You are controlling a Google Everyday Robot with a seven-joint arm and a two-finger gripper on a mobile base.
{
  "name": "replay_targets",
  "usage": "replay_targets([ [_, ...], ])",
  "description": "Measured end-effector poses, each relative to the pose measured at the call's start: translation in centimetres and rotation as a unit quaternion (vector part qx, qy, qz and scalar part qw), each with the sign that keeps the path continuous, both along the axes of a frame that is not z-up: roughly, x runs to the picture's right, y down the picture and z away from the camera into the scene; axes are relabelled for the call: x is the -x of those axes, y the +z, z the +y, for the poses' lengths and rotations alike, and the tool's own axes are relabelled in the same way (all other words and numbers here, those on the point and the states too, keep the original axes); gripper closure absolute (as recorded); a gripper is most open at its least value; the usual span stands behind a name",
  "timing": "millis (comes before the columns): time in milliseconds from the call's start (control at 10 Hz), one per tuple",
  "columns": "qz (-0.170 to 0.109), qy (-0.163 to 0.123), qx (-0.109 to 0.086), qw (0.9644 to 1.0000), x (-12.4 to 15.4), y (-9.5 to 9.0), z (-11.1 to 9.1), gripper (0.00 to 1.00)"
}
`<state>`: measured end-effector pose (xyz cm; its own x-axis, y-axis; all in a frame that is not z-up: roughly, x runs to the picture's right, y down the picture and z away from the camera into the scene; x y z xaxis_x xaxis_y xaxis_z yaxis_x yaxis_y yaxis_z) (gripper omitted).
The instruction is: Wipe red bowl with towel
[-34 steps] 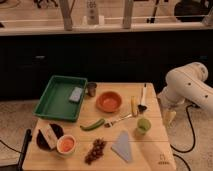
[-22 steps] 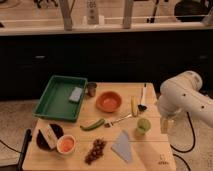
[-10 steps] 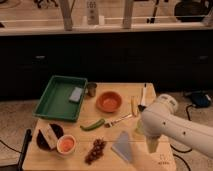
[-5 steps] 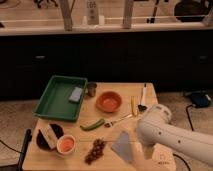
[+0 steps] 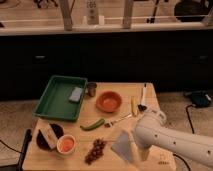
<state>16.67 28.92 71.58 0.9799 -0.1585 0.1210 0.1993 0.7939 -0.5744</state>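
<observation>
The red bowl [image 5: 109,101] is wide, shallow and orange-red. It sits upright at the middle back of the wooden table. The towel [image 5: 121,145] is a flat pale grey-blue cloth near the front edge, in front of the bowl and a little to its right. My white arm reaches in from the lower right. My gripper [image 5: 136,146] hangs by the towel's right edge. It is well in front of the bowl and apart from it.
A green tray [image 5: 52,102] holding a grey-blue sponge [image 5: 76,94] stands at the back left, with a metal cup [image 5: 91,89] beside it. A green chili [image 5: 92,124], a fork [image 5: 118,120], grapes [image 5: 96,150], a small orange-inside bowl [image 5: 66,144] and a dark plate [image 5: 50,135] lie in front. A spatula [image 5: 143,97] lies at the right.
My arm has swung from the table's right side down and left to the front. The gripper now hangs by the towel's right edge. The arm now hides the green cup.
</observation>
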Motion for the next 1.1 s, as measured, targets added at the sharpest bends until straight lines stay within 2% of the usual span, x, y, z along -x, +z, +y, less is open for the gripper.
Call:
replay_targets([
  [1100, -0.028, 0.009, 0.027, 0.9992, 2.6, 1.7, 1.2, 0.2],
])
